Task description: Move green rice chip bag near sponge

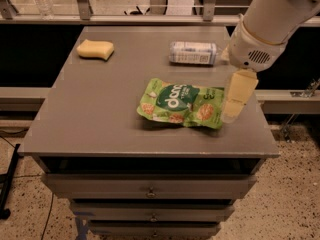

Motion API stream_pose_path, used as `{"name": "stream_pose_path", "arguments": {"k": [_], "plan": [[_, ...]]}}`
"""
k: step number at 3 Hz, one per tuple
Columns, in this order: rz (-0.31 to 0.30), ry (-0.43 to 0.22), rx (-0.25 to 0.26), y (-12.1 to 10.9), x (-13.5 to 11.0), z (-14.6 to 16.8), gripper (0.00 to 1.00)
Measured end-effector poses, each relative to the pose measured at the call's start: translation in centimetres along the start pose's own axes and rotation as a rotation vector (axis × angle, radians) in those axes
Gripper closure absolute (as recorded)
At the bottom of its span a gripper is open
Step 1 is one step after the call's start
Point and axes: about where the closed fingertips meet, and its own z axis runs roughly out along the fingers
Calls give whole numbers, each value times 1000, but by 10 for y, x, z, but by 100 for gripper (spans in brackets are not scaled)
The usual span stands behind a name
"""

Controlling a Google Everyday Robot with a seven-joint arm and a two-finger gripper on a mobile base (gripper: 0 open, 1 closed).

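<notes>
The green rice chip bag [181, 105] lies flat near the middle of the grey table [100, 114], its dark green round logo facing up. The pale yellow sponge [95, 49] sits at the table's far left corner, well apart from the bag. My gripper [236, 100] hangs from the white arm at the right and points down, right at the bag's right edge. Only one pale yellow finger shows.
A clear plastic bottle with a white label [194, 53] lies on its side at the back of the table, behind the bag. Drawers [150, 189] sit under the tabletop. A railing runs behind the table. Speckled floor lies to the right.
</notes>
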Motion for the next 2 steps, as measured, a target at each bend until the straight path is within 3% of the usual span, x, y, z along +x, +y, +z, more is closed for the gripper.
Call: {"name": "stream_pose_path", "arguments": {"k": [2], "plan": [[-32,-25,-79,-19,-38,43,0]]}}
